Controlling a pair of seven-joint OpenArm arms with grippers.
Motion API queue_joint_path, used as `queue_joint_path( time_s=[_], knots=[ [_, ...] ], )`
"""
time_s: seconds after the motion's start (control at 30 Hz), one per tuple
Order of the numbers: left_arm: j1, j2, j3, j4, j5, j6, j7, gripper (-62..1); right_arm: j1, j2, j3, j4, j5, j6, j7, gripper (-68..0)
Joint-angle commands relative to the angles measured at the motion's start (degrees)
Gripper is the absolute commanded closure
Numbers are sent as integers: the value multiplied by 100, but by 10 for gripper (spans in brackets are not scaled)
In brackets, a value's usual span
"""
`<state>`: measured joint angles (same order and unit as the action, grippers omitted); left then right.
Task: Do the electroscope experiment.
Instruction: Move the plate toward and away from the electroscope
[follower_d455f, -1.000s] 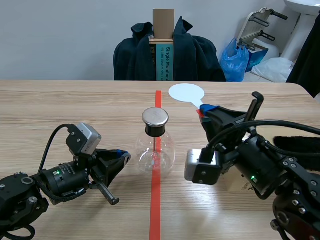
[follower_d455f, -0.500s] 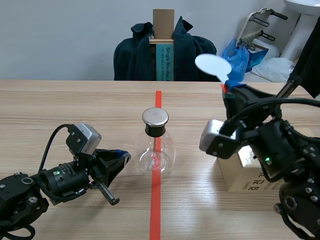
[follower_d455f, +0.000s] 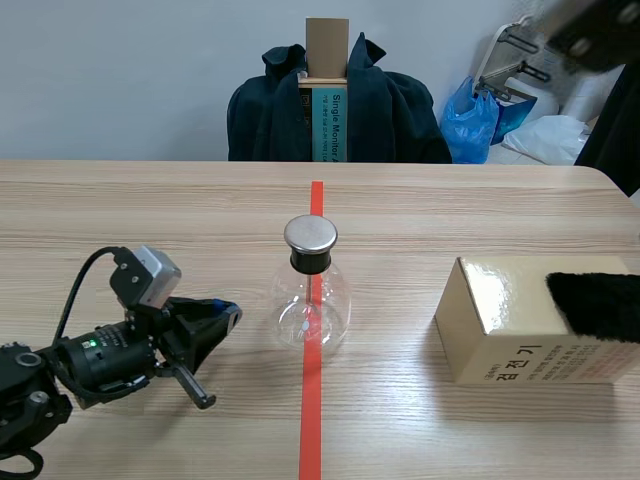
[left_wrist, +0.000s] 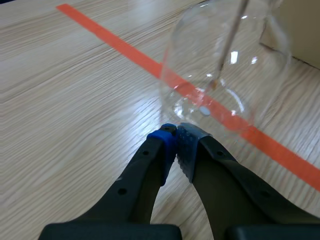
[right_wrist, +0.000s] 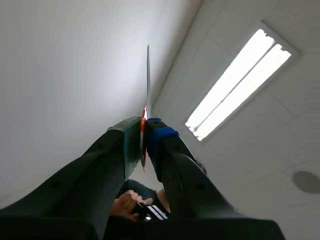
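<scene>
Guessing you want the charging step next, so heads up: your right gripper (right_wrist: 145, 132) is pinched tight on the red neck of the white paddle (right_wrist: 148, 75). The blade runs straight out of the fingers, edge-on, and it's aimed at the ceiling. The glass flask (follower_d455f: 311, 300) sits way below it, mid-table on the red tape line (follower_d455f: 312, 420), with its metal cap (follower_d455f: 310, 234) facing up.

Reply: Agreed. The black fur (follower_d455f: 598, 303) lies on the gold box (follower_d455f: 500, 330) on your right side, so I'd say that arm is the nearer one for a rub. Your left gripper (follower_d455f: 225, 318) is closed on nothing, low by the table, tips just beside the flask's belly. Only the right wrist view shows the paddle; the scene view misses it completely. The left wrist view gives you the thin rod (left_wrist: 231, 40) inside the glass.
</scene>
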<state>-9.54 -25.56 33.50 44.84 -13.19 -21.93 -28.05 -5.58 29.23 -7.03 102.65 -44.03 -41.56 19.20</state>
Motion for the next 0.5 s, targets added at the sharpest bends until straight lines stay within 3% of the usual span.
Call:
queue_joint_path(
  time_s=[0.0, 0.1, 0.23, 0.37, 0.47],
  knots=[
    [-4, -236, -20, 247, -184, -46, -105, -38, 81, 149, 205, 151, 127, -330, 0, -7],
    [203, -584, -22, 616, -378, -48, -203, -38, 79, 295, 546, 369, 345, -330, 0, -7],
    [669, -1051, -223, 1360, -378, -70, -323, -39, -46, 439, 990, 522, 638, -330, 0, -7],
    [1292, -1438, -610, 2247, -380, -208, -321, -84, -435, 472, 1360, 584, 896, -319, 4, -7],
    [1829, -1683, -942, 2959, -378, -229, -321, -120, -946, 472, 1615, 584, 979, -92, 44, -7]
  ],
)
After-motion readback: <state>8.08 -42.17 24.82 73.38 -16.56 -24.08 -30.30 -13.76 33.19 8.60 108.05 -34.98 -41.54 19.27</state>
